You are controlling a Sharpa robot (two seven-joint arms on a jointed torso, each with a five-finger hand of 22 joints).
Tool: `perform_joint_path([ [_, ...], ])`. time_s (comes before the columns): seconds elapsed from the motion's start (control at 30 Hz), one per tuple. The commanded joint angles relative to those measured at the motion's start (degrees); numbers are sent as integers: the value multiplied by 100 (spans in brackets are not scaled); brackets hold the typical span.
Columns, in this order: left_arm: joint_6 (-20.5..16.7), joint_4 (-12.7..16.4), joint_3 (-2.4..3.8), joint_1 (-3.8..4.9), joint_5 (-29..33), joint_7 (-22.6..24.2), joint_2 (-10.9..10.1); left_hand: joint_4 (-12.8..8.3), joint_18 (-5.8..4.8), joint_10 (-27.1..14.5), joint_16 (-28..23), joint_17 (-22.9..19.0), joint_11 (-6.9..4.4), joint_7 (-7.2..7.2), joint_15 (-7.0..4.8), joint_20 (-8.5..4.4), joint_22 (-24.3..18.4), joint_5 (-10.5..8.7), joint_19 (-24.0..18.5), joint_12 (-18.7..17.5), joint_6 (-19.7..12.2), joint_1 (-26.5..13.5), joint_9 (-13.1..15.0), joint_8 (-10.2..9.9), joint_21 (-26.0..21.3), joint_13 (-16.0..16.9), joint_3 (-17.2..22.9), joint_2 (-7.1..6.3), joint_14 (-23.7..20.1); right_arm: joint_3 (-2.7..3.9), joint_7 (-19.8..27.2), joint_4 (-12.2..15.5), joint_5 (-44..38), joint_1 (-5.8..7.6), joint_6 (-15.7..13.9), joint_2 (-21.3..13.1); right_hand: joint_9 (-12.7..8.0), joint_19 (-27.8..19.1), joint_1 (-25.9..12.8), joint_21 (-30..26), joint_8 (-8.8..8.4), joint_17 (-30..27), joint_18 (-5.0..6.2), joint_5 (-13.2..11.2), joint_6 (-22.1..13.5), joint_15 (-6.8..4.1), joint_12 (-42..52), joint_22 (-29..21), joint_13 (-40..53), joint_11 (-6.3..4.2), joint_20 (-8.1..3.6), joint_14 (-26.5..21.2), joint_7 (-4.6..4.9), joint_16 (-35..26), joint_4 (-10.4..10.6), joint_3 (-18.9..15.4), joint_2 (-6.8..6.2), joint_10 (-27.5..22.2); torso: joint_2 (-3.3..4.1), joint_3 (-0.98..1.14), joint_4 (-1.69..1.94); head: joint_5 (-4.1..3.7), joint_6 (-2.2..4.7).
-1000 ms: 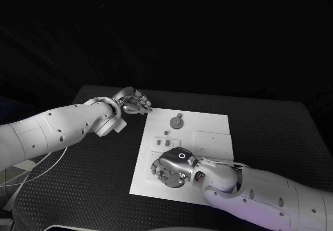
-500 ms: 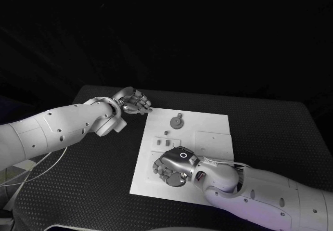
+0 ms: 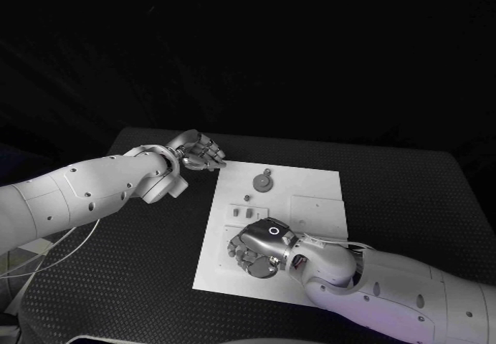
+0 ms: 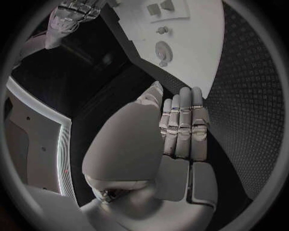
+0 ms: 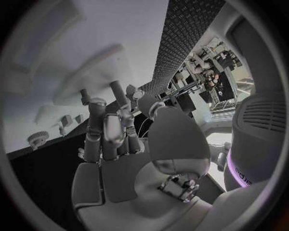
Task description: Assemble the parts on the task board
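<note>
Seen from the head camera, the white rectangular task board (image 3: 271,228) lies in the middle of the black textured table (image 3: 124,236). The robot's silver right hand (image 3: 256,251) hangs low over the board's near left part, fingers curled downward; whether they pinch anything cannot be told, since the hand hides what lies beneath it. A small white ring mark shows on the back of that hand; no writing can be read. On the bare board sit one round grey disc part with a small tab (image 3: 264,183), one tiny grey peg (image 3: 249,197) and two small grey block parts (image 3: 243,211) side by side. Faint square outlines mark the board's right half. The silver left hand (image 3: 198,152) is off the board, just beyond its far left corner, fingers loosely curled with nothing in them.

From the left wrist, that hand's fingers (image 4: 183,122) lie straight and pressed together, empty, over the black table. The board's corner (image 4: 187,53) shows beyond, bearing the disc (image 4: 163,49), the peg (image 4: 161,30) and the two blocks (image 4: 160,7).

From the right wrist, the right hand's fingers (image 5: 105,127) reach toward the white board (image 5: 66,53); their tips are too blurred to show any grip.
</note>
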Motion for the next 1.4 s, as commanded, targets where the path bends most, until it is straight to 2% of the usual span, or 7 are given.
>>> perform_joint_path([
  [0.03,88,11,2,5,-19,-5,4,2,61,-46,-30,7,1,6,10,8,-6,16,27,36,-51,-6,5,-21,28,-9,30,38,44,0,-3,14,74,-5,-75,0,-32,-24,-34,30,-81,-38,112,9,-220,62,-43,115,-14,72,2,-23,102,8,2,38,-109,-9,0,-1,2,-10,2],
  [0.43,86,10,1,5,-21,-4,-6,-1,61,-50,-38,14,2,7,10,7,-7,16,25,36,-53,-3,5,-23,28,-11,30,36,44,25,43,196,402,-3,-398,-272,-264,-10,-225,14,-526,-155,112,3,-1012,283,-60,106,-55,300,33,-56,337,-7,136,71,-447,-101,-3,-1,-2,-30,19],
  [0.7,19,15,1,5,-20,44,-31,0,61,-50,-42,19,2,7,10,8,-7,16,25,37,-51,-5,6,-22,28,-12,29,36,46,357,742,459,1981,145,-763,-762,-233,-167,-630,-98,-411,-257,112,-8,-872,297,-263,88,-226,319,97,-233,358,-128,365,-166,-418,-268,-3,2,-9,-77,69],
  [0.8,-15,13,2,5,-7,66,-49,-1,62,-45,-49,30,0,1,9,7,-7,17,27,42,-34,-4,10,-12,30,-13,31,39,52,471,573,451,2879,351,-150,-1027,-241,-375,-733,-264,-414,-350,111,0,-900,284,-525,43,-428,307,166,-431,345,-336,424,-174,-311,-428,-2,6,-13,-166,102],
  [1.07,-31,13,2,6,42,67,-68,11,60,-34,-63,51,-3,-3,7,6,-6,6,35,52,-21,-47,13,-7,35,-15,22,41,66,470,39,302,3903,787,701,-1666,-182,-596,-1035,-498,-270,-477,112,0,-694,217,-803,-22,-750,236,316,-632,270,-622,582,-297,-47,-521,-7,4,-33,-328,216],
  [1.23,-20,6,2,5,45,75,-49,13,60,-36,-74,62,-3,-5,7,6,-7,3,36,54,-19,-75,13,-7,35,-18,23,50,70,468,-225,353,3712,800,1163,-1874,-139,-686,-1092,-648,-198,-572,112,0,-595,180,-947,-75,-966,200,378,-696,235,-831,630,-298,-23,-550,-11,13,-29,-398,236],
  [1.4,-16,-7,1,5,56,79,-50,13,61,-34,-83,72,-4,-6,6,4,-7,3,37,57,-17,-97,13,-7,36,-20,25,53,74,466,-635,530,3461,800,1680,-2069,-18,-428,-1246,-575,26,-520,112,-1,-198,37,-716,-46,-998,47,287,-354,77,-692,742,-387,50,-212,-8,28,-30,-462,192],
])
